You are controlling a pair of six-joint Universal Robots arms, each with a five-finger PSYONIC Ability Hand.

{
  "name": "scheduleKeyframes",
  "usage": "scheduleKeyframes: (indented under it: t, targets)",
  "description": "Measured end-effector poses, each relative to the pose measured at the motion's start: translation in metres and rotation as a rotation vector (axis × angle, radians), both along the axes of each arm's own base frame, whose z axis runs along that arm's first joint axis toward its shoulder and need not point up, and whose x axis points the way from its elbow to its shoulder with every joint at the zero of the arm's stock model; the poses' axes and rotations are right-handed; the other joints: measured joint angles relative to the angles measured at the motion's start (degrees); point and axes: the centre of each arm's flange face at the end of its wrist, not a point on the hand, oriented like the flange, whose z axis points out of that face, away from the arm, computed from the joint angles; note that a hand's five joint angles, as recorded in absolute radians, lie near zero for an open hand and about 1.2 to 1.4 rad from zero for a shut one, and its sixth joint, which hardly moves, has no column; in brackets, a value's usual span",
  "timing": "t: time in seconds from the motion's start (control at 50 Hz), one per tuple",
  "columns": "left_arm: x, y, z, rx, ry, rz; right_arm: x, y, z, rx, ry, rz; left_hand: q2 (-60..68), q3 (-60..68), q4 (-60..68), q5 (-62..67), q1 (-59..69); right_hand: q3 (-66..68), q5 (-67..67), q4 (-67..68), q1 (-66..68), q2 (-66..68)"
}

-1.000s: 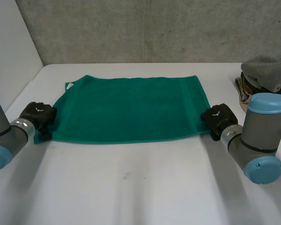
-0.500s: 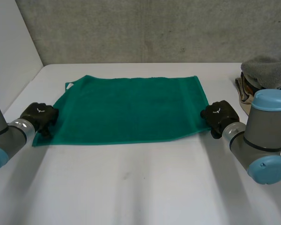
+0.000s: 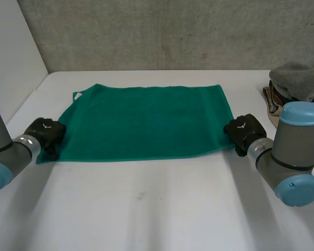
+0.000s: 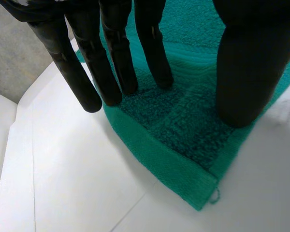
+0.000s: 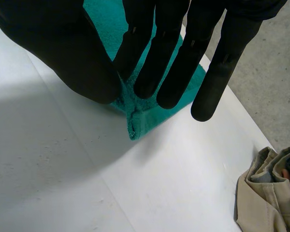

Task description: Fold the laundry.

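A green towel lies spread flat on the white table. My left hand is at its near left corner. In the left wrist view its straight fingers and thumb rest apart on the flat towel, just inside the hem. My right hand is at the near right corner. In the right wrist view its thumb and a finger pinch the towel's corner, which stands up in a small ridge between them.
A pile of grey and beige clothes sits at the table's right edge, beyond my right arm; its beige part lies past the right hand's fingertips. A grey wall runs behind the table. Bare table lies in front of the towel.
My left hand has shifted a little toward me at the towel's left corner, and that corner moved slightly with it. The right hand has stayed on its corner.
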Motion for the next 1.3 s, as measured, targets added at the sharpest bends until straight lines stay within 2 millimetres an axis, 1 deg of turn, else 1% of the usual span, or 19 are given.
scheduleKeyframes:
  t: [0.02, 0.04, 0.06, 0.08, 0.1, 0.22, 0.32, 0.4, 0.44, 0.52, 0.58, 0.64, 0.68, 0.74, 0.9, 1.08, 1.14, 1.24, 1.3]
  targets:
    - [0.000, -0.001, 0.000, -0.003, -0.001, -0.001, 0.000, 0.000, 0.000, 0.000, 0.000, 0.000, 0.00, 0.00, 0.00, 0.00, 0.00, 0.00, 0.00, 0.00, 0.00, 0.00]
    - [0.000, -0.003, 0.000, -0.010, -0.002, -0.003, 0.000, 0.000, 0.000, -0.001, 0.001, 0.000, 10.75, 11.09, 10.19, 9.39, 11.15, 0.00, 0.00, 0.00, 0.00, 0.00]
    - [0.000, -0.004, 0.000, -0.012, -0.001, -0.003, 0.000, 0.000, 0.000, -0.002, 0.001, 0.000, 13.34, 13.69, 13.70, 13.12, 14.85, 0.00, 0.00, 0.00, 0.00, 0.00]
    - [0.000, -0.006, 0.002, -0.022, 0.000, -0.003, 0.000, 0.000, 0.000, -0.003, 0.002, 0.000, 13.34, 13.69, 13.70, 13.12, 14.85, 0.00, 0.00, 0.00, 0.00, 0.00]
    - [-0.001, -0.007, 0.003, -0.027, 0.001, -0.003, 0.000, 0.000, 0.000, -0.004, 0.002, 0.000, 21.83, 21.99, 22.02, 21.40, 20.48, 0.00, 0.00, 0.00, 0.00, 0.00]
    - [-0.001, -0.010, 0.014, -0.052, 0.027, 0.017, -0.001, 0.000, 0.002, -0.005, 0.002, 0.001, 22.85, 23.04, 23.38, 21.79, 20.48, 0.00, 0.00, 0.00, 0.00, 0.00]
    - [-0.001, 0.001, 0.024, -0.027, 0.045, 0.033, -0.003, 0.004, 0.008, 0.004, 0.010, 0.003, 22.85, 23.04, 23.38, 21.79, 20.48, 0.00, 0.00, 0.00, 0.00, 0.00]
    - [-0.002, 0.022, 0.035, 0.018, 0.029, 0.029, -0.012, 0.014, 0.026, 0.018, 0.057, 0.013, 22.85, 23.04, 23.39, 21.79, 20.48, 0.00, 0.00, 0.00, 0.00, 0.00]
    - [-0.001, 0.037, 0.041, 0.057, 0.001, 0.018, -0.022, 0.023, 0.035, 0.044, 0.121, 0.030, 22.85, 23.04, 23.40, 21.79, 20.48, 0.00, 0.00, 0.00, 0.00, 0.00]
    - [0.000, 0.069, 0.049, 0.168, -0.072, -0.017, -0.047, 0.053, 0.044, 0.156, 0.312, 0.103, 22.85, 23.04, 23.41, 21.79, 20.48, 0.00, 0.00, 0.00, 0.00, 0.00]
    - [0.003, 0.098, 0.054, 0.296, -0.138, -0.063, -0.065, 0.077, 0.050, 0.240, 0.459, 0.193, 22.85, 23.04, 23.41, 21.79, 20.48, 0.00, 0.00, 0.01, 0.00, 0.00]
    - [0.004, 0.111, 0.058, 0.367, -0.163, -0.099, -0.071, 0.086, 0.053, 0.255, 0.510, 0.239, 22.85, 23.04, 23.42, 21.78, 20.48, 0.13, 0.00, 0.01, 0.00, 0.00]
    - [0.003, 0.113, 0.060, 0.379, -0.164, -0.113, -0.072, 0.086, 0.053, 0.243, 0.518, 0.246, 22.86, 23.04, 23.42, 21.79, 20.48, 0.14, 0.00, 0.01, 0.00, 0.00]
    - [0.001, 0.105, 0.062, 0.349, -0.150, -0.115, -0.070, 0.077, 0.052, 0.208, 0.499, 0.218, 22.86, 23.04, 23.42, 21.79, 20.48, 0.14, 0.00, 0.01, 0.00, 0.00]
    - [-0.013, 0.056, 0.071, 0.178, -0.056, -0.054, -0.049, 0.037, 0.046, 0.096, 0.376, 0.114, 22.86, 23.04, 23.43, 21.79, 20.48, 0.14, 0.01, 0.01, 0.00, 0.00]
    - [-0.039, -0.006, 0.087, 0.001, 0.055, 0.032, -0.017, -0.025, 0.041, -0.068, 0.212, -0.030, 22.86, 23.04, 23.43, 21.79, 20.48, 0.14, 0.24, 0.01, 0.00, 0.00]
    - [-0.045, -0.024, 0.087, -0.037, 0.065, 0.067, -0.008, -0.042, 0.038, -0.111, 0.180, -0.055, 22.87, 23.08, 23.43, 21.79, 20.48, 0.14, 0.24, 0.01, 0.00, 0.00]
    - [-0.056, -0.044, 0.081, -0.074, 0.058, 0.095, 0.006, -0.063, 0.033, -0.178, 0.147, -0.060, 22.91, 23.10, 23.43, 21.79, 20.48, 0.14, 0.24, 0.01, 0.00, 0.00]
    - [-0.063, -0.052, 0.077, -0.091, 0.050, 0.100, 0.015, -0.076, 0.029, -0.232, 0.131, -0.059, 22.91, 23.10, 23.43, 21.79, 20.48, 0.14, 0.24, 0.01, 0.00, 0.00]
